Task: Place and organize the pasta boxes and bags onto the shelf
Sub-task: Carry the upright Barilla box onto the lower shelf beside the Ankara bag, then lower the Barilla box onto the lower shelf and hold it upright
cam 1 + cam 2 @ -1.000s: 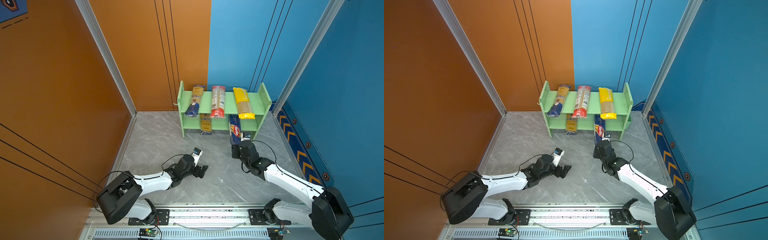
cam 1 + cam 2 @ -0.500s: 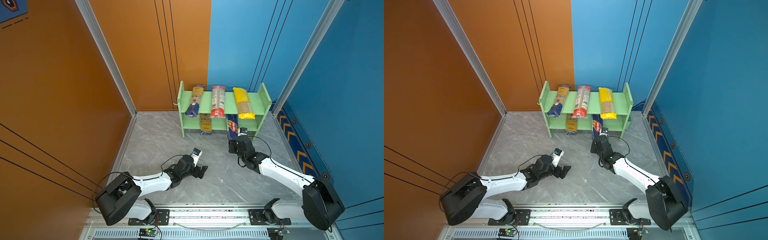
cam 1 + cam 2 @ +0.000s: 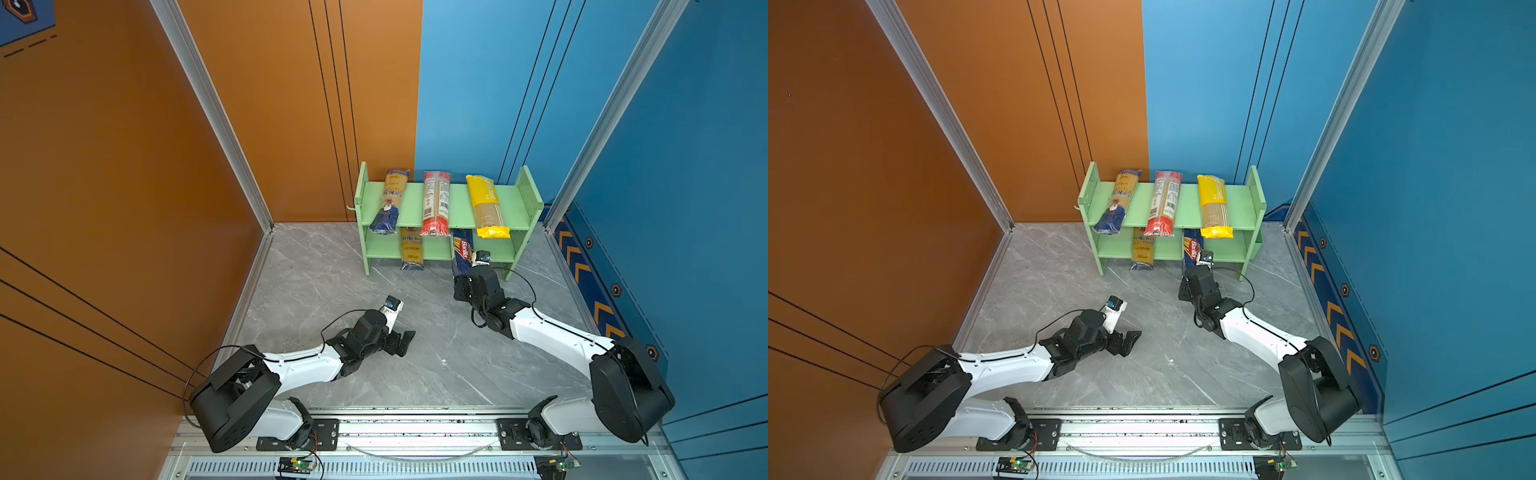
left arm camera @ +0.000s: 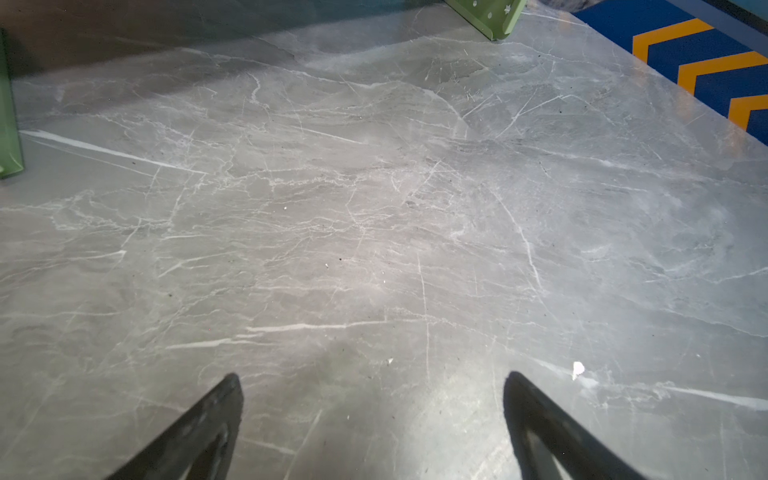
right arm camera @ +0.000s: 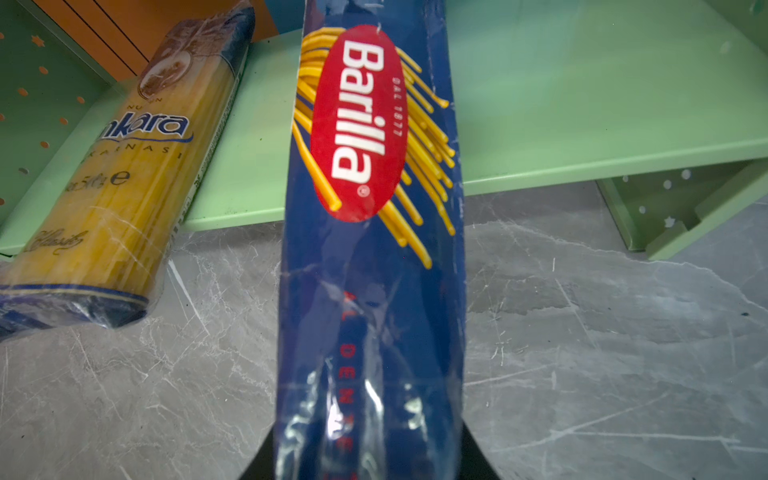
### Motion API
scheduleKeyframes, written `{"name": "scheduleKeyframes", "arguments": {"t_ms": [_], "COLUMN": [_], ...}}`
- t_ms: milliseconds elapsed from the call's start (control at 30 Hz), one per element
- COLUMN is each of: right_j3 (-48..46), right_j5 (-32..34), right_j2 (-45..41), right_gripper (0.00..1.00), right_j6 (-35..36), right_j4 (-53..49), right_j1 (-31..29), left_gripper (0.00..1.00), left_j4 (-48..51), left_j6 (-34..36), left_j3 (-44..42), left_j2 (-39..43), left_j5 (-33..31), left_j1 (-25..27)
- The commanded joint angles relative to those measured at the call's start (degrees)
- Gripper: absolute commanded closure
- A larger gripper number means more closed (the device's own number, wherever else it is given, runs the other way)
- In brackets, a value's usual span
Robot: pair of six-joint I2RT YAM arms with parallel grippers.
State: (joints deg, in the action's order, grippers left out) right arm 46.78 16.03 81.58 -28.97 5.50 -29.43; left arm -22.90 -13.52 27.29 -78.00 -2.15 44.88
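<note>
Right gripper [image 3: 462, 277] clamped on Barilla pack [image 3: 462, 248], nose on shelf [image 3: 457, 199], 3 o'clock of lower ankara bag [image 3: 411, 251] (left gripper [image 3: 401, 343] idle, splayed). Next probably: push deeper, release.

Both top views look steeply down from high behind the robot's base, sharing the whole grey desk [image 3: 332, 270] and green shelf [image 3: 457, 201]. The left wrist camera faces low across bare desk. The right wrist camera looks, very close, along the Barilla pack [image 5: 374, 291] into the shelf's lower tier.

Shelf [image 3: 457, 203] stands on grey tabletop [image 3: 332, 282]. Upper tier: ankara bag [image 3: 390, 201], red-ended bag [image 3: 435, 203], yellow bag [image 3: 487, 205]. Lower tier: second ankara bag [image 3: 411, 251], Barilla pack [image 3: 461, 253].
</note>
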Motion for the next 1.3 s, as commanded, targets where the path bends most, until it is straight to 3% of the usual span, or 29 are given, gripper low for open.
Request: {"name": "scheduleKeyframes", "arguments": {"t_ms": [0,1267], "right_j3": [5.05,14.34], "right_j5": [0.69,0.84], "right_j2": [-0.78,6.66], "right_gripper": [1.00,1.00], "right_j6": [-0.11,1.37], "right_j4": [9.89,7.60], "right_j1": [0.58,1.90], "left_gripper": [0.02,0.02], "left_j4": [-0.51,-0.40], "left_j6": [-0.46,-0.63], "left_j3": [-0.93,-2.24], "left_j2": [1.04,2.96], "left_j5": [-1.04,-1.90], "left_j1": [-0.66,-0.15]}}
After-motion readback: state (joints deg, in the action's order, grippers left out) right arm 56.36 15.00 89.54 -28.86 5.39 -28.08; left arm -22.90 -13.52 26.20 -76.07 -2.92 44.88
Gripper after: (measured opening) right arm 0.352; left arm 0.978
